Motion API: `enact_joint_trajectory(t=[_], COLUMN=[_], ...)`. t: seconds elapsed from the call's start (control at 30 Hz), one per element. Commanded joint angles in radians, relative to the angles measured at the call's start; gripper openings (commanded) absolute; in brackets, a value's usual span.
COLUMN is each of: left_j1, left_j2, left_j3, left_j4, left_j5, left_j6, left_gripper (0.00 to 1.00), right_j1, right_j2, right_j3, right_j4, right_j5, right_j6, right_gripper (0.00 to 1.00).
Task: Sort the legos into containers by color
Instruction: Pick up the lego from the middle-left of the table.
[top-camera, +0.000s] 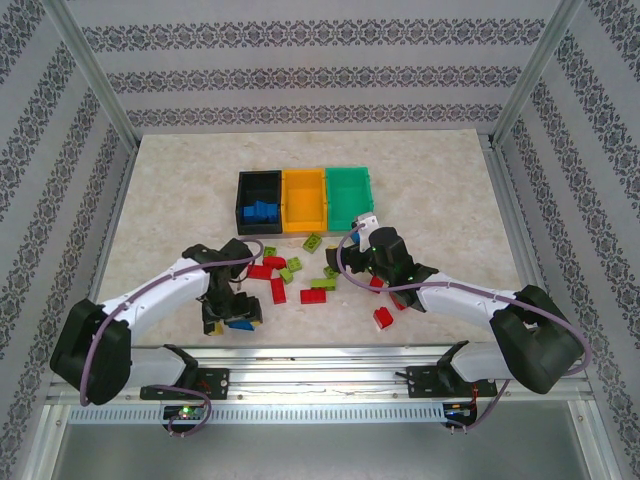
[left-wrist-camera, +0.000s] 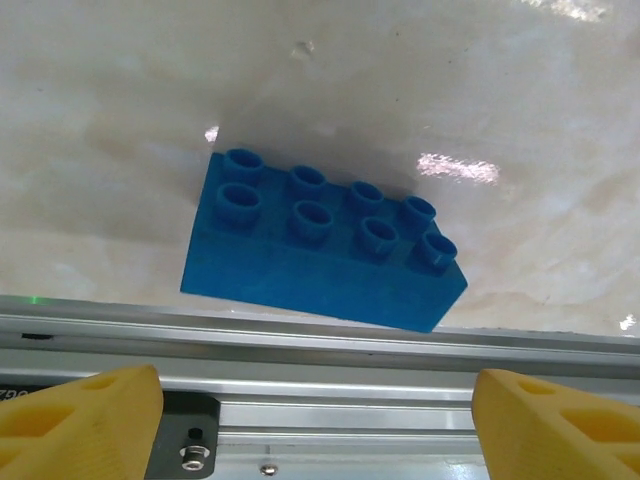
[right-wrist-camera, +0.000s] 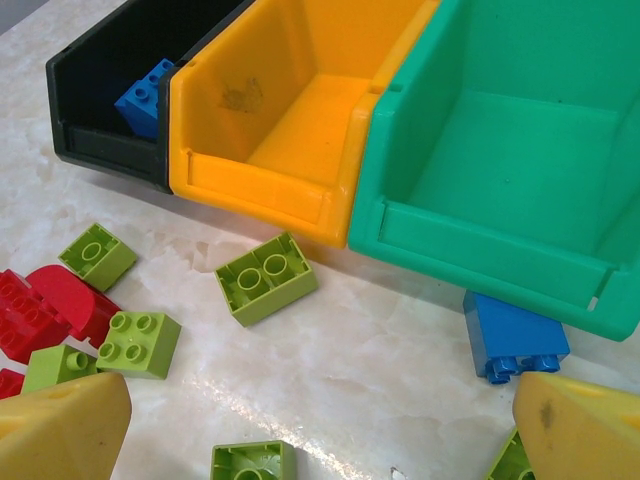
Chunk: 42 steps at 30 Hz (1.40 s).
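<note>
Hovering with left gripper (left-wrist-camera: 320, 410) jaws apart over blue brick (left-wrist-camera: 320, 240) lying studs-up well nearer than black bin (top-camera: 241, 198), right gripper (right-wrist-camera: 320, 420) likewise spread to that bin's right, judging brick light, rigid, slick-walled, best pinched across its long flat sides.

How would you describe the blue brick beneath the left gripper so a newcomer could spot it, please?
Go to the table's near edge, by the metal rail. Under the left gripper lies a blue brick, studs up. Unlike the red bricks and lime bricks, it is blue and lies alone.
</note>
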Motion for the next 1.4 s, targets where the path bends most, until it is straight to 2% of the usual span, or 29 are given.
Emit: enact_joint_trajectory(t=[0.0,0.23,0.43,0.77,1.17,1.27,1.37], left_j1=[-0.023,-0.042,-0.063,-0.072,-0.078,-0.077,-0.070], left_j2=[0.033,0.080,0.127,0.185,0.155,0.132,0.117], left_j3=[0.016,0.049,0.042,0.054,0.069,0.099,0.141], left_j4=[0.022,0.019,0.102,0.076,0.127,0.122,0.148], left_j5=[-0.040,-0.118,-0.077,-0.122,-0.068,-0.076,-0.029], left_j6=[0.003,0.030,0.065,0.092,0.077,0.074,0.080], left_gripper=[0.81,0.82,0.81,0.78,0.65,0.64,0.64], right_j1=[0.006,0.006,0.006,0.006,0.006,0.006,0.006], right_j2=[0.003,0.001,0.003,0.003,0.004,0.003,0.003], right_j3=[0.003,0.002,0.003,0.003,0.002,0.003,0.002], right_j4=[0.005,0.005,0.006,0.005,0.005,0.004,0.005], right_j5=[-0.009,-0.007,-0.010,-0.006,-0.007,-0.006,-0.008], right_j6=[0.005,0.004,0.005,0.002,0.002,0.002,0.004], right_gripper=[0.98,0.98,0.98,0.98,0.98,0.98,0.98])
